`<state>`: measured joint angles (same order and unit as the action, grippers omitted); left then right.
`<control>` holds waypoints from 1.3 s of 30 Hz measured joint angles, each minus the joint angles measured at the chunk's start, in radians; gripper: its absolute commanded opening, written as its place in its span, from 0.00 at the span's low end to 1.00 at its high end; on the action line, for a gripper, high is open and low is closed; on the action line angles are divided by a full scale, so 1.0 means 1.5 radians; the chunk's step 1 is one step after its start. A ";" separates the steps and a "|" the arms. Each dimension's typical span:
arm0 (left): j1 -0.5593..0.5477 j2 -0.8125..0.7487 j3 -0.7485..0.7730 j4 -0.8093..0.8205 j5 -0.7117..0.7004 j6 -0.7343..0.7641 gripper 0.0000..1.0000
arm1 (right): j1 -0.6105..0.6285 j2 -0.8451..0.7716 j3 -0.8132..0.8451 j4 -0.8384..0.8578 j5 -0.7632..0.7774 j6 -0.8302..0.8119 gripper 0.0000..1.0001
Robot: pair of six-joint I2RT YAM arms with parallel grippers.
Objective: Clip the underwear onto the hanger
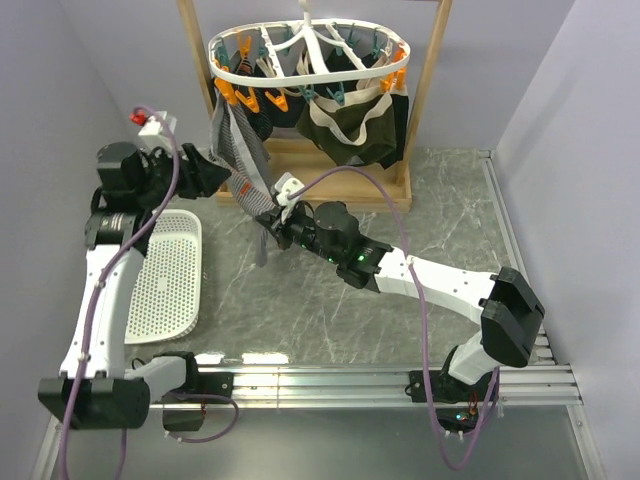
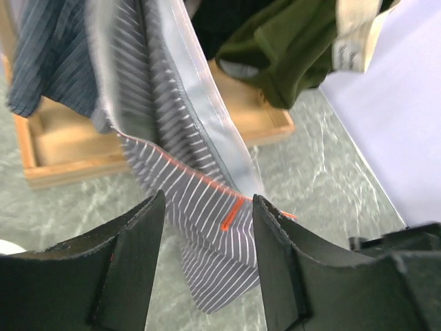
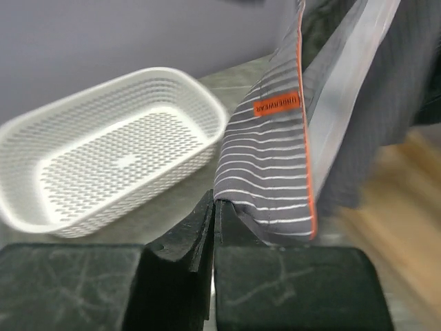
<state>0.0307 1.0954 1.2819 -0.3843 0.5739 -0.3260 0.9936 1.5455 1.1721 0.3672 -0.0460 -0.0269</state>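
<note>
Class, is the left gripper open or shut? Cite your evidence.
Open: on the left gripper, the jaws stand apart, the underwear showing in the gap.

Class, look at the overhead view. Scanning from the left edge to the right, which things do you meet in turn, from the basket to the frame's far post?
white perforated basket → light grey striped underwear → dark olive underwear → right post of the wooden frame

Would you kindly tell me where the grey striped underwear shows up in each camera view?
Top external: underwear hangs upper left of centre.
Left wrist: underwear fills the centre, from the top edge downward.
Right wrist: underwear is right of centre, from the top edge downward.
Shared landmark: wooden frame base, blurred in the right wrist view.
</note>
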 measured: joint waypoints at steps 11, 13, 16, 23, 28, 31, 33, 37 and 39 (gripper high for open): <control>-0.103 0.071 0.020 -0.061 -0.053 0.020 0.66 | 0.021 0.014 0.004 0.021 0.042 -0.229 0.00; -0.107 0.068 0.020 -0.061 -0.065 0.025 0.73 | 0.029 0.019 0.004 0.025 0.044 -0.273 0.00; -0.111 0.069 0.026 -0.068 -0.091 0.030 0.74 | 0.046 0.023 -0.002 0.036 0.049 -0.347 0.00; -0.113 0.080 0.041 -0.087 -0.159 0.021 0.67 | 0.079 0.042 -0.014 0.084 0.067 -0.489 0.00; -0.113 0.095 0.041 -0.093 -0.175 -0.001 0.34 | 0.081 0.055 -0.014 0.097 0.078 -0.543 0.00; -0.113 0.105 0.043 -0.103 -0.178 -0.011 0.09 | 0.081 0.056 -0.014 0.100 0.086 -0.559 0.00; -0.109 0.106 0.043 -0.109 -0.173 -0.018 0.00 | 0.081 0.056 -0.014 0.103 0.089 -0.565 0.00; -0.089 0.098 0.043 -0.106 -0.143 -0.027 0.00 | 0.078 0.056 -0.014 0.106 0.091 -0.555 0.28; -0.064 0.090 0.041 -0.103 -0.105 -0.041 0.00 | 0.074 0.056 -0.014 0.105 0.088 -0.539 0.46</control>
<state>-0.0647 1.2308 1.3434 -0.5388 0.4171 -0.3874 1.1046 1.6302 1.1507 0.5240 0.0860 -0.8356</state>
